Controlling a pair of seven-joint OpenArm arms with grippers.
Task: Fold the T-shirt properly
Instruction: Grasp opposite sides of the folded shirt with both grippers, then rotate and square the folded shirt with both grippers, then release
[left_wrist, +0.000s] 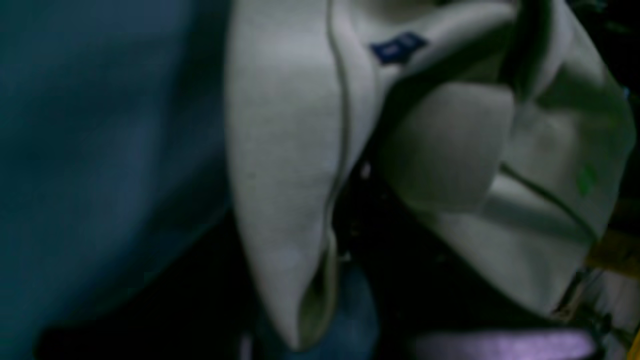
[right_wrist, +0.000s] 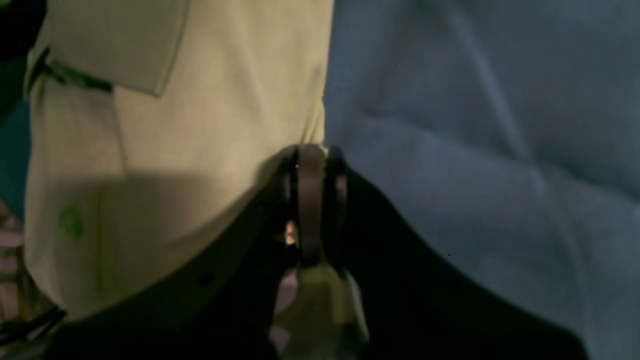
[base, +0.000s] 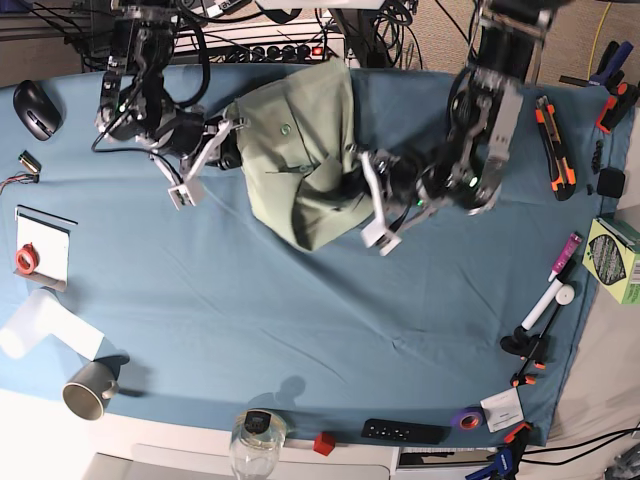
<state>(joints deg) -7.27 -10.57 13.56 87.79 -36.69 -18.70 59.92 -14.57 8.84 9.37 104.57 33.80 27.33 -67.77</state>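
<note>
T-shirt (base: 300, 160) hangs far-centre over the counter (base: 300, 300), bunched into a lumpy partial fold, wider at the near end, narrowing toward the far edge. It is held up above the blue cloth (base: 220, 290) that covers most of the counter.

Right gripper (base: 228, 135) is at the shirt's left edge. Right wrist view: jaws nearly closed, a strip of the pale fabric edge (right_wrist: 311, 200) pinched between them, with the collar flap (right_wrist: 115, 45) at upper left and blue cloth (right_wrist: 475, 125) to the right. So it is clamped on the shirt's edge.

Left gripper (base: 370, 185) is at the shirt's right side, near its near end. Left wrist view is blurry: folded layers of shirt (left_wrist: 285, 150) hang close to the lens, a small blue label (left_wrist: 397, 47) shows inside the collar area, and a dark finger-like shape crosses the fabric at top right. Those jaws are nearly closed and grip the fabric.

Elsewhere on the counter: black mouse (base: 35, 105) far left, grey mug (base: 88, 388) near left, clear jar (base: 255, 440) at the near edge, black remote (base: 403, 432) near right, orange box cutter (base: 553, 150) right side, marker (base: 548, 300) right.
</note>
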